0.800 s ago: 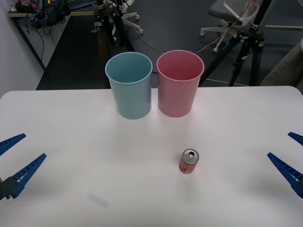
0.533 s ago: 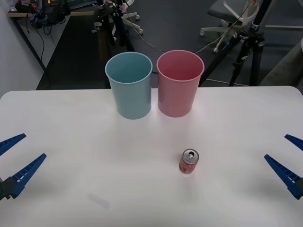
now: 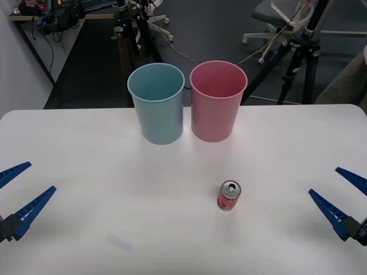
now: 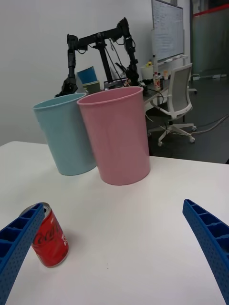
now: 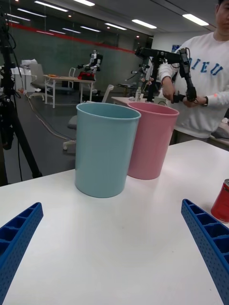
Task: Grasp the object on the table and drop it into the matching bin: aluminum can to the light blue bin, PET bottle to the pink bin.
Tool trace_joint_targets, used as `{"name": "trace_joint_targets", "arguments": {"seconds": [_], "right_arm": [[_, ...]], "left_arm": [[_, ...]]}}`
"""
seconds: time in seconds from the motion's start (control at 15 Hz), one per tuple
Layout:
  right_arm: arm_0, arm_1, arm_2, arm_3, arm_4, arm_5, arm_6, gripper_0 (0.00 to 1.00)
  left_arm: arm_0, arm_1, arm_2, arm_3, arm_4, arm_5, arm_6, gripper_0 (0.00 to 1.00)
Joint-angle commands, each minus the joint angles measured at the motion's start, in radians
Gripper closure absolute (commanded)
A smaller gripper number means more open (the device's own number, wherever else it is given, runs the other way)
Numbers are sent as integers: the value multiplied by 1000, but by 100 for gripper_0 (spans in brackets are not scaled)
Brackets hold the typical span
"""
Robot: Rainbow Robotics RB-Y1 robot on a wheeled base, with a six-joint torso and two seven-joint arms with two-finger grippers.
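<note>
The upright red can (image 4: 49,239) reads "Coca-Cola" in black script; right gripper (image 3: 338,197) and left gripper (image 3: 18,192) both spread apart.

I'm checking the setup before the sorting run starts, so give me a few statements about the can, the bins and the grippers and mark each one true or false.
1. The aluminum can stands upright on the table. True.
2. The can is already inside the light blue bin. False: it stands on the table, in front of the bins.
3. The pink bin stands on the robot's right of the light blue bin. True.
4. The right gripper is shut on the can. False: it is open and apart from it.
5. The left gripper is open, near the table's left edge. True.
</note>
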Motion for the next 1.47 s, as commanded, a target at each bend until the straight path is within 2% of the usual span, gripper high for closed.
{"name": "trace_joint_targets", "arguments": {"seconds": [0.07,0.33,0.73,1.07,1.47], "right_arm": [[39,0,66,0,-50,72,130,0],[81,0,169,0,-118,80,277,0],[131,0,302,12,-148,76,469,0],[94,12,362,143,-174,26,614,0],[13,120,357,242,-75,30,657,0]], "left_arm": [[0,0,0,0,0,0,0,0],[0,0,0,0,0,0,0,0],[0,0,0,0,0,0,0,0],[0,0,0,0,0,0,0,0],[0,0,0,0,0,0,0,0]]}}
